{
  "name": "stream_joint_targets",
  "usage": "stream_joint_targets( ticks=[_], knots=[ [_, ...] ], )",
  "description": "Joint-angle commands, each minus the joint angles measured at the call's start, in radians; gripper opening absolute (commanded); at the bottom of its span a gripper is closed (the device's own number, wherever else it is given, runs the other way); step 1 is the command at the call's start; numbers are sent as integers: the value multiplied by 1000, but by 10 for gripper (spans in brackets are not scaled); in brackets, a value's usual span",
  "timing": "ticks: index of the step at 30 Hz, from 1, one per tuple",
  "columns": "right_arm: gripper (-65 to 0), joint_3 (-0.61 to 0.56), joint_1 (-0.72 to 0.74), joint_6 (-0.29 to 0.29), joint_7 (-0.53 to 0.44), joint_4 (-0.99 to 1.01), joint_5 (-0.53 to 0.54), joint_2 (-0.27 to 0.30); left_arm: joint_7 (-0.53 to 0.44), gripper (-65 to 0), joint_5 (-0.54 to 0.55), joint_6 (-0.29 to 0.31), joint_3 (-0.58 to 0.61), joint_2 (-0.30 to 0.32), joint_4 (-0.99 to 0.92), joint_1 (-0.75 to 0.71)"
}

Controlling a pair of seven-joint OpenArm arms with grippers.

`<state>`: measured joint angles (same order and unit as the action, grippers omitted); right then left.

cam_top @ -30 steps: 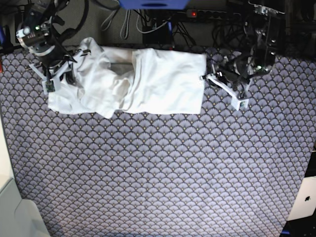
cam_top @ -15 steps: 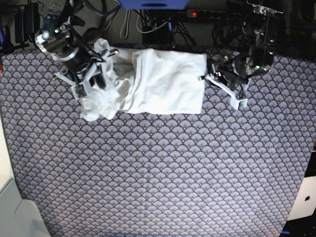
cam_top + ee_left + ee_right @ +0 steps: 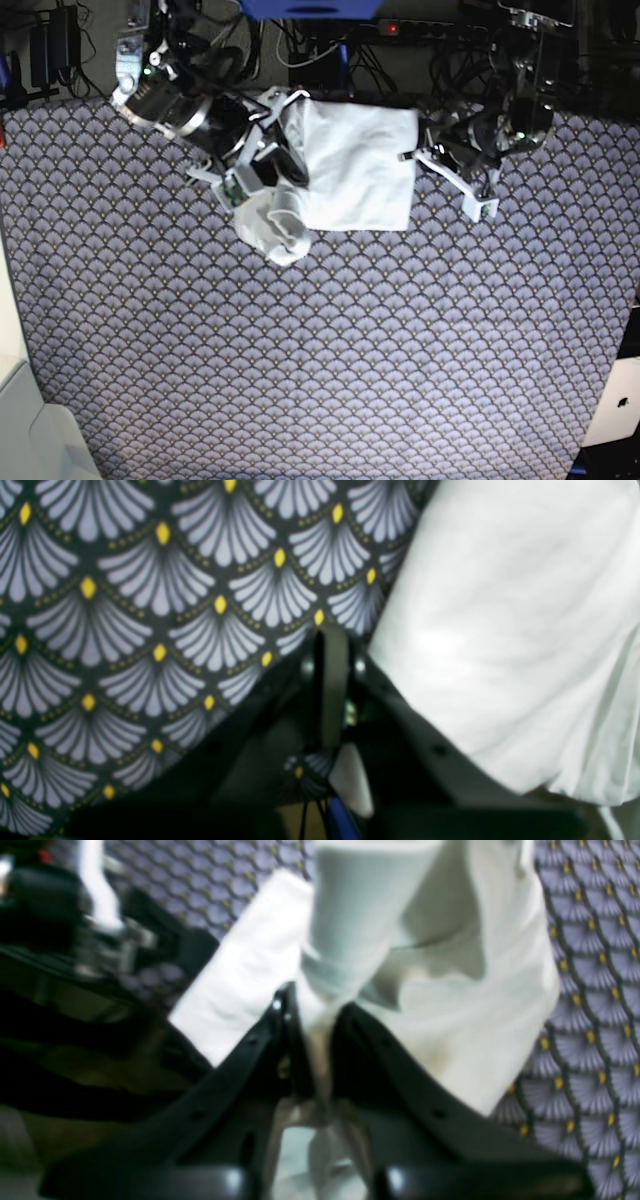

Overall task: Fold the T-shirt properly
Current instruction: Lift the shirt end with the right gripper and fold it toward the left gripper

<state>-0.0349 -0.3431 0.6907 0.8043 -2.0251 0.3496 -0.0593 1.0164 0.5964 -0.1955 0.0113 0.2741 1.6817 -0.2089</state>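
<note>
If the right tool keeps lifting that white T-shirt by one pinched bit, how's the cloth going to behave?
The plain white cloth T-shirt is probably floppy: below the right tool it hangs in a bunched roll. It likely weighs little, since one pinch carries that bunch. It may drag across the patterned mat.

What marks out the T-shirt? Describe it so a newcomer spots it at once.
Look to the far edge of the patterned purple scallop cloth that covers the table, between the two arms. The T-shirt lies there, one end bunched up in the right gripper. It is the only white fabric in view, plain and wrinkled.
</note>
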Motion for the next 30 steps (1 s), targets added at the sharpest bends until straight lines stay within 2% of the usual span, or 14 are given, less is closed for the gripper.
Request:
stream_joint_targets(
  ticks=[1, 3, 9, 15, 23, 26, 30],
  knots=[
    [-650, -9, 8, 7, -32, -21, 73, 2, 15, -649, 0, -5, 2, 4, 7, -2],
    [-650, -16, 16, 7, -27, -21, 111, 11, 15, -649, 1, -5, 2, 3, 7, -2],
    [-650, -125, 23, 7, -30, -12, 113, 25, 15, -649, 7, -5, 0, 3, 7, -2],
    [-650, -207, 100, 7, -30, 48, 111, 25, 15, -649, 7, -5, -3, 3, 19, -2],
    [-650, -214, 144, 7, -30, 165, 111, 25, 17, -649, 9, -5, -4, 6, 51, -5],
    [-649, -216, 164, 7, -30, 201, 111, 25, 58, -649, 9, -5, -9, 9, 105, -8],
    [-586, -216, 171, 7, -32, 228, 111, 19, 121, -649, 9, -5, -90, 3, 174, -10]
  ],
)
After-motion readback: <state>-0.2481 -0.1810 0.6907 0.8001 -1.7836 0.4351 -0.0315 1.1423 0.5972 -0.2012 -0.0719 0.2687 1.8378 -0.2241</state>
